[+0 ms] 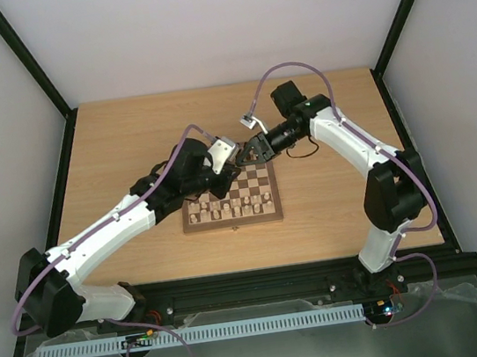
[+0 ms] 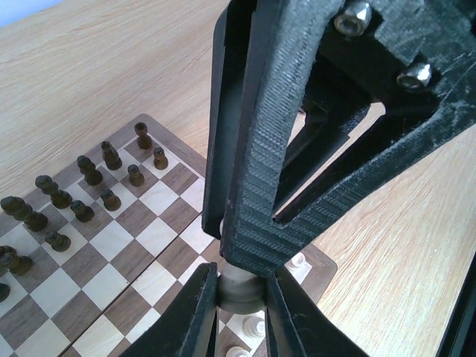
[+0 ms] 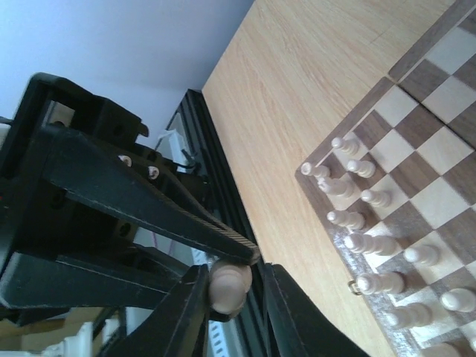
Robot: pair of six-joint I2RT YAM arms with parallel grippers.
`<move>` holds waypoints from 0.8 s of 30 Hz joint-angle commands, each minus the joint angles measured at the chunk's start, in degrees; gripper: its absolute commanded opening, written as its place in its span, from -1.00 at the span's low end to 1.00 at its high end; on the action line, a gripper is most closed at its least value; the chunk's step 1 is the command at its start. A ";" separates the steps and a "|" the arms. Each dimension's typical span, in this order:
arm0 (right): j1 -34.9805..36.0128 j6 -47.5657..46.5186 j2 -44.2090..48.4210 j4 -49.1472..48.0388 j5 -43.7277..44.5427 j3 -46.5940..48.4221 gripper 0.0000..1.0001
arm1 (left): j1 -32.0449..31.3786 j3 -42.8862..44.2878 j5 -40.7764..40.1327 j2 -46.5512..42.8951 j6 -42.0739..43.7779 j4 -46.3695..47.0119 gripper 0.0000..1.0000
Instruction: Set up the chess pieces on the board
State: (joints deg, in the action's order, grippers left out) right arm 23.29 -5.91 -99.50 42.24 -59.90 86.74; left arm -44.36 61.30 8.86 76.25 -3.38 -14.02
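Note:
The board [image 1: 232, 225] lies mid-table. Cream chess pieces [image 3: 364, 242] stand in rows along one end and dark ones [image 2: 89, 175] along the other. Both grippers meet above the board's far edge, toward the right. My left gripper [image 2: 239, 297] is shut on the base of a cream piece [image 2: 239, 290]. My right gripper [image 3: 234, 297] has its jaws around the same cream piece [image 3: 227, 286]; the piece touches one finger and a gap shows at the other. In the top view the left gripper [image 1: 237, 157] and right gripper [image 1: 247, 152] are tip to tip, and the piece is hidden.
The board also shows in the left wrist view [image 2: 141, 245] and the right wrist view [image 3: 439, 201]. Light wood tabletop [image 1: 340, 208] surrounds it. A black frame rail [image 1: 252, 276] runs along the near edge. White walls enclose the table.

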 commanded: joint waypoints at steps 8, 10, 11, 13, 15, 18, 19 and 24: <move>0.35 -3.03 0.52 2.39 -2.68 1.30 -0.87 | 0.23 -0.70 -1.33 -1.25 0.57 1.54 -0.74; 0.35 -3.29 1.77 0.24 -0.48 0.27 -0.89 | 0.37 -0.66 -3.43 -1.63 0.56 1.22 -0.47; 0.35 -3.00 2.60 -1.60 1.10 -0.59 -0.90 | 0.41 -0.67 -4.55 -2.01 0.49 1.01 -0.34; 0.40 -2.58 4.55 -5.79 4.67 -2.63 -0.90 | 0.65 -0.77 -5.70 -3.11 1.50 0.25 -0.23; 0.60 -2.36 6.45 -11.05 9.41 -4.99 -0.90 | 0.87 -0.66 -8.63 -4.84 2.14 -0.87 -0.01; 1.78 -3.78 8.35 -15.67 16.85 -7.80 -0.90 | 1.76 -0.89 -17.08 -8.75 0.51 -1.08 0.39; 2.62 -4.87 8.71 -16.78 19.38 -8.60 -0.90 | 2.48 -1.21 -20.32 -10.14 -0.50 -0.79 0.52; 8.88 -11.18 9.85 -21.43 31.90 -12.67 -0.88 | 11.20 -4.74 -27.26 -15.26 -6.87 0.20 0.78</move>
State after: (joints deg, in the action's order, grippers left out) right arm 27.79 -11.29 -90.96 26.35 -39.83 76.97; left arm -39.18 59.88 -9.41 64.27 -5.15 -14.63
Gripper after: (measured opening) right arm 0.093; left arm 0.874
